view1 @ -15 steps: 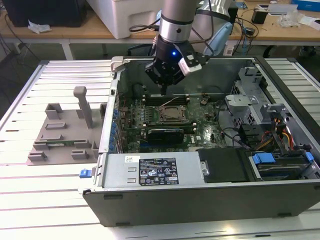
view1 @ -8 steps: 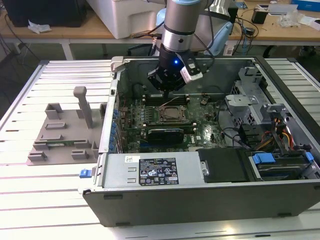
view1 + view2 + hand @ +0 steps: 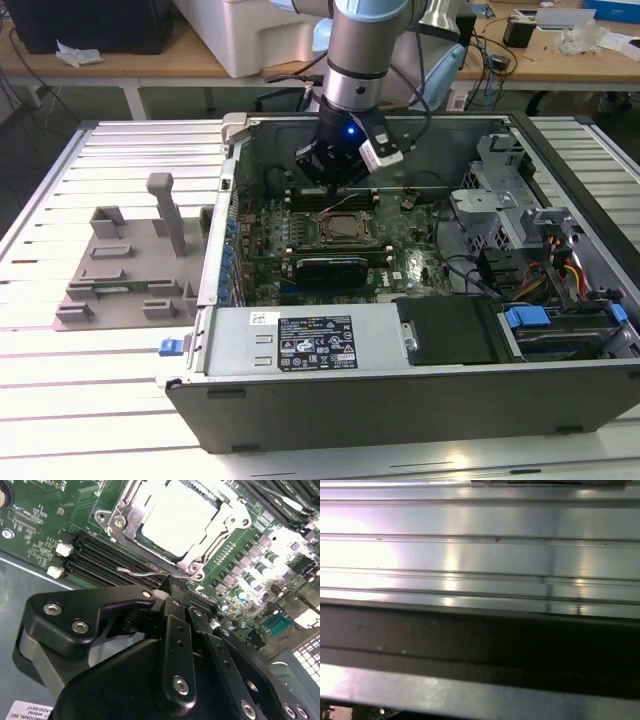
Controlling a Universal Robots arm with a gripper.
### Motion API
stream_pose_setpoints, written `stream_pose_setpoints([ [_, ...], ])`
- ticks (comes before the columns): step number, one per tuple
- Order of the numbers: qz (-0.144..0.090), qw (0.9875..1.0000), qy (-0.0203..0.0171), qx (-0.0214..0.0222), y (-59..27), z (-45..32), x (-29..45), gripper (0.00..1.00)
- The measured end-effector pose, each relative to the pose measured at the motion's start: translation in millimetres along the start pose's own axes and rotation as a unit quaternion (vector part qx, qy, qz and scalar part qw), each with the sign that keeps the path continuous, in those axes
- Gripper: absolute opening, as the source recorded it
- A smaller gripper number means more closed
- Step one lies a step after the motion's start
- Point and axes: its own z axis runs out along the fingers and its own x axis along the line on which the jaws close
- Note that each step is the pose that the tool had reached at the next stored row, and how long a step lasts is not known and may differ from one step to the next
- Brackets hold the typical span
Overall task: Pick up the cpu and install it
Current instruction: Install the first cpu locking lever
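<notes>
Exterior view: your arm reaches down into the open computer case (image 3: 420, 395), which lies on the slatted metal table (image 3: 90, 400). The gripper (image 3: 335, 180) hangs over the motherboard (image 3: 330, 255), just above the far edge of the CPU socket (image 3: 345, 228). A grey plastic tray (image 3: 125, 270) sits on the table at the exterior view's left of the case, well apart from the gripper.

Second wrist view: the cpu (image 3: 177, 517) sits flat in the socket frame (image 3: 120, 522), silvery-white top up, nothing touching it. Your gripper (image 3: 172, 587) is near the socket's edge, over the black memory slots (image 3: 107, 565). Fingers (image 3: 175, 615) look drawn together at the tips with nothing between them. A thin wire lever (image 3: 137, 571) lies beside the frame.

First wrist view: ribbed metal table slats (image 3: 480, 555) and a dark case wall (image 3: 480, 645) across them.
</notes>
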Motion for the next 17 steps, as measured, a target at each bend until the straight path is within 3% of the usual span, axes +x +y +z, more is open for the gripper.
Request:
stream_pose_setpoints([
  [4, -0.001, 1.0000, 0.0010, 0.0001, -0.5, 1.9, -6.7, 0.11],
  [9, 0.000, 1.0000, 0.0074, -0.0003, -1.9, 6.7, -28.6, 0.11],
  [14, 0.000, 1.0000, 0.0095, -0.0009, -3.2, 14.3, -33.7, 0.11],
  [16, -0.001, 1.0000, 0.0070, -0.0010, -3.2, 8.1, -33.1, 0.11],
  [17, -0.001, 1.0000, 0.0070, -0.0009, -5.4, 9.6, -33.1, 0.11],
])
